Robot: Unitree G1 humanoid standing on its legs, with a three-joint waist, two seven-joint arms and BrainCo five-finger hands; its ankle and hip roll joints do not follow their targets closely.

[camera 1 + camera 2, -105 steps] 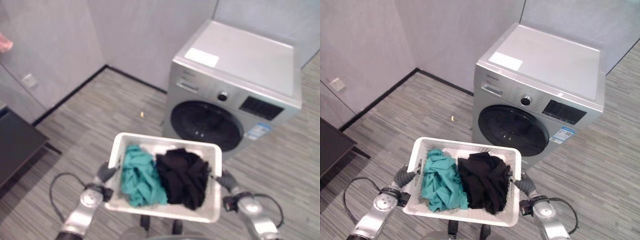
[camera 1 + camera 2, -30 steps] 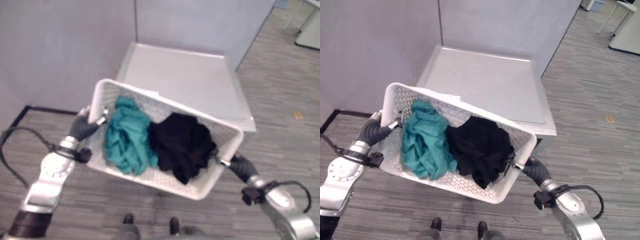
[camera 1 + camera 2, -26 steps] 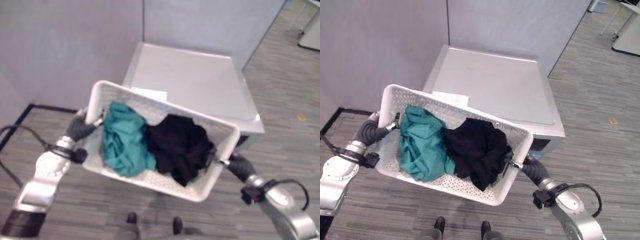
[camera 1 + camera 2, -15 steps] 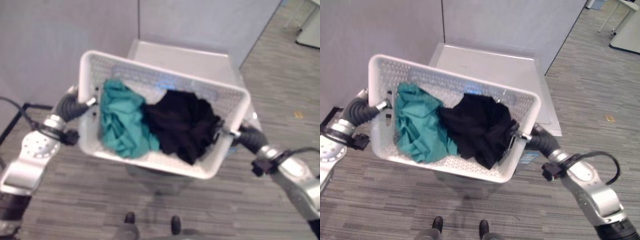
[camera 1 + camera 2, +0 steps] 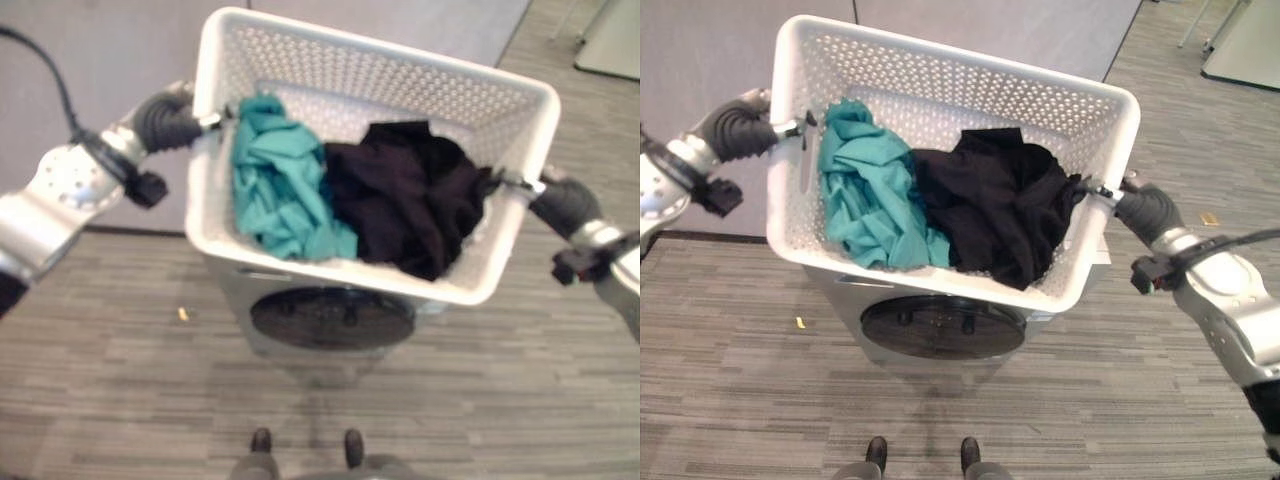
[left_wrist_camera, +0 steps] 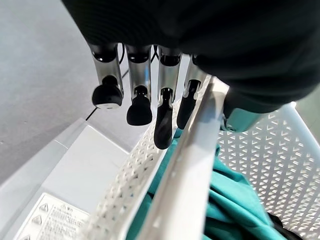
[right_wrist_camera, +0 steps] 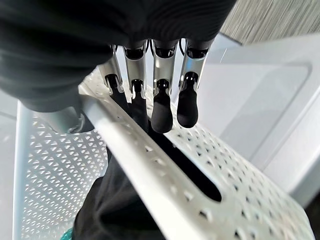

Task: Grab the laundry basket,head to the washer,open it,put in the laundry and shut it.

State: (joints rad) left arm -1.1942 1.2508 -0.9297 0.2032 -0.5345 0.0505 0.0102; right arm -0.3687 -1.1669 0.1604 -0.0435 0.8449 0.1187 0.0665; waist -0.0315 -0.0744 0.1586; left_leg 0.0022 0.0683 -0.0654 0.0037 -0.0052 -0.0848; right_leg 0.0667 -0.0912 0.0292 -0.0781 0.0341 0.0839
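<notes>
The washing machine [image 5: 940,325] is standing on the grey striped floor [image 5: 730,400] directly under the raised load, with its round dark door [image 5: 943,328] facing the robot and looking closed. The robot is carrying the white perforated laundry basket [image 5: 950,75] high in front of it, so the step in hand seems to be the end of the walk to the washer. Opening the door is not yet done.

As I judge it, the next move is setting the basket down on the top of the machine and letting go, because both hands are busy and one must become free for the door.

The left hand [image 6: 150,95] is gripping the basket's rim at about 9 o'clock: its fingers [image 6: 137,107] are hooking over the rim, with the dark tips on the outer wall. The right hand [image 7: 150,95] is doing the same at about 3 o'clock, its fingers [image 7: 161,107] curling down over the outer wall by the slot of the handle.

Inside the basket, a teal garment [image 5: 865,195] is lying at 9 o'clock and a black garment [image 5: 995,205] at 3 o'clock, touching each other.
</notes>
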